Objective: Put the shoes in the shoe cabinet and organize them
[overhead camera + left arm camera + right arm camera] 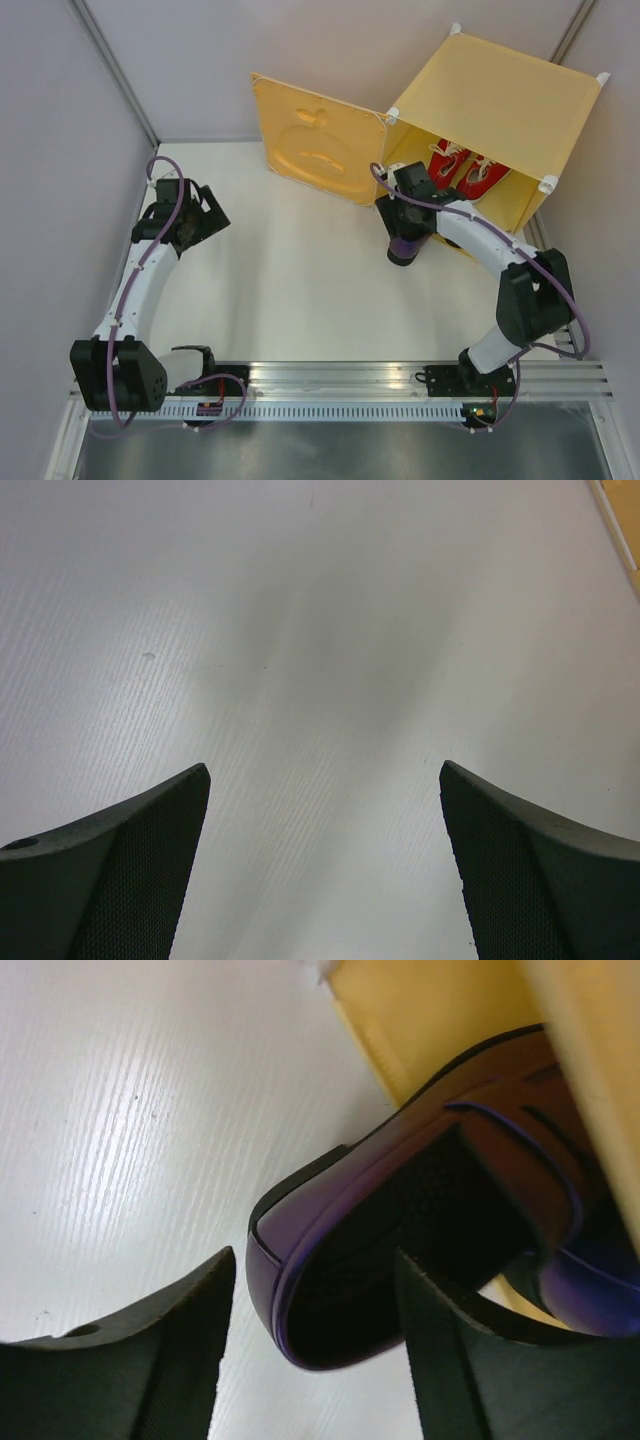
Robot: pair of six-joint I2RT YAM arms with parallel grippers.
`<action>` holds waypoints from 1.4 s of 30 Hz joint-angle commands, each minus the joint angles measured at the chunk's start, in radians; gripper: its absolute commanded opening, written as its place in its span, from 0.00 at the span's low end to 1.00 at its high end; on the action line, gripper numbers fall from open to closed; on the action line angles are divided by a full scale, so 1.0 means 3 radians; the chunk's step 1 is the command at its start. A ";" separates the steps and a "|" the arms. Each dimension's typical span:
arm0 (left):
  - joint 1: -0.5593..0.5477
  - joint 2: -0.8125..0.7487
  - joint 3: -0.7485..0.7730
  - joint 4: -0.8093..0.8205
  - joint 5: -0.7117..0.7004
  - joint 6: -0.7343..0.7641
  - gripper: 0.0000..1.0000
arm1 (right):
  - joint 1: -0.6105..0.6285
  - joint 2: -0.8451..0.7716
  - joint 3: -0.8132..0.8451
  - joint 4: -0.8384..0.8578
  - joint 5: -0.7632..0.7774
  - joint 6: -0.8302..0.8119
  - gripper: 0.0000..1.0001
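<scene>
The right tool [315,1260] stands partly open around the heel of a purple loafer [400,1210]. In the right wrist view its left finger is clear of the heel, with bare bench showing between them. The right finger sits at, perhaps inside, the shoe's dark opening, so nothing looks clamped. The loafer lies tilted, toe pushed into the mouth of the shoe cabinet [500,90] at the upper right of the top view, heel out over the bench [290,290]. The likeliest trouble, I judge, is that finger catching the collar on withdrawal and dragging the shoe out. A shoe left half in might also slide onto the bench or block the door [310,140] (which hangs open toward upper centre). The red sneakers [465,170] sit on the inner shelf. The left tool [325,770] is wide and empty at centre left. Hidden are the lower compartment and the loafer's toe, and I cannot tell whether the purple-blue shape [592,1295] at the wrist view's lower right is the other loafer.
</scene>
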 commanded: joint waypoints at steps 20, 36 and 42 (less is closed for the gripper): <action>0.0009 -0.0595 -0.0221 0.0104 -0.0117 0.0158 0.98 | 0.0876 -0.1229 -0.1262 0.0704 0.2090 0.2817 0.98; 0.0009 -0.0744 -0.0390 0.0155 -0.0260 0.0127 0.99 | 0.0906 -0.0222 -0.1252 0.1109 0.2540 0.3415 0.98; 0.0010 -0.0729 -0.0395 0.0160 -0.0266 0.0127 0.99 | 0.0906 0.0116 -0.1165 0.1257 0.2607 0.3344 0.95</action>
